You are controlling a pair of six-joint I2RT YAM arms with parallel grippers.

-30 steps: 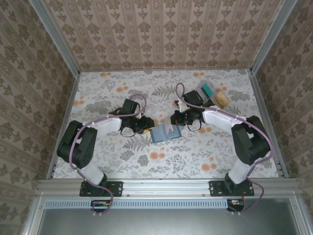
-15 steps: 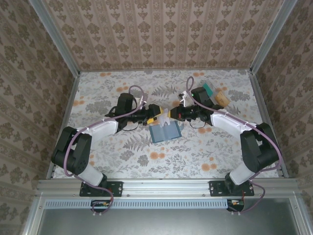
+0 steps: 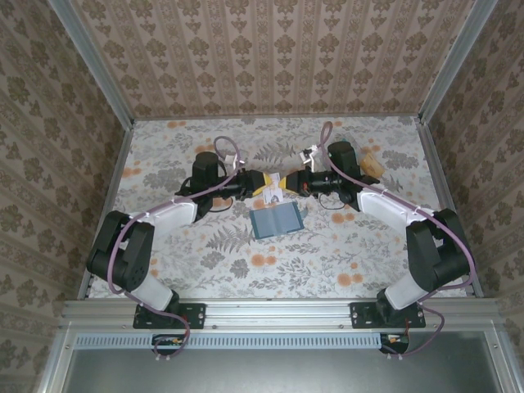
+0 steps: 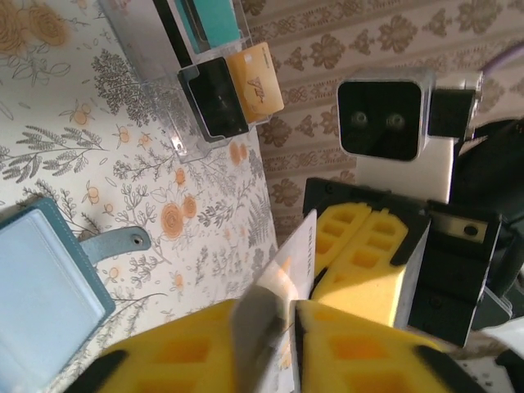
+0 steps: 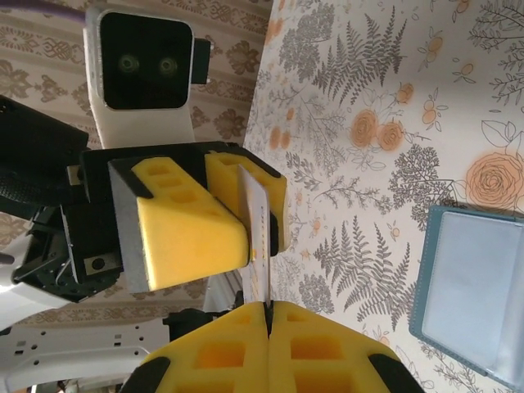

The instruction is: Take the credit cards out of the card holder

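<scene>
Overhead, we see the left gripper point(image 3: 265, 187) and the right gripper point(image 3: 285, 185) meet nose to nose above the flowered table point(image 3: 164, 155). A pale credit card point(image 3: 274, 193) bridges them, and the slate-blue card holder point(image 3: 276, 221) lies open and flat just on the near side of them. We read this as a hand-over, with the card lifted clear of the holder so a second grip can take it. From the left wrist, the left gripper's yellow pads point(image 4: 205, 352) sit narrowly apart on the card's near end point(image 4: 286, 270), and we judge them still closing on it. The card rises slantwise toward the right gripper's pads opposite. The card holder's clear-windowed panel point(image 4: 41, 295) and snap tab rest on the table at lower left. Farther off, a clear tray point(image 4: 184, 135) holds a teal card point(image 4: 209, 18) and an orange card point(image 4: 255, 78). From the right wrist, the right gripper's pads point(image 5: 266, 315) are pressed together on the card's lower edge, while the left gripper opposite is still open around the upper part point(image 5: 254, 217). The card is thus pinned at one end only, edge-on and upright. The card holder point(image 5: 479, 295) lies at right. We can read no brand or lettering; the orange card carries a pale mark too small to make out.
</scene>
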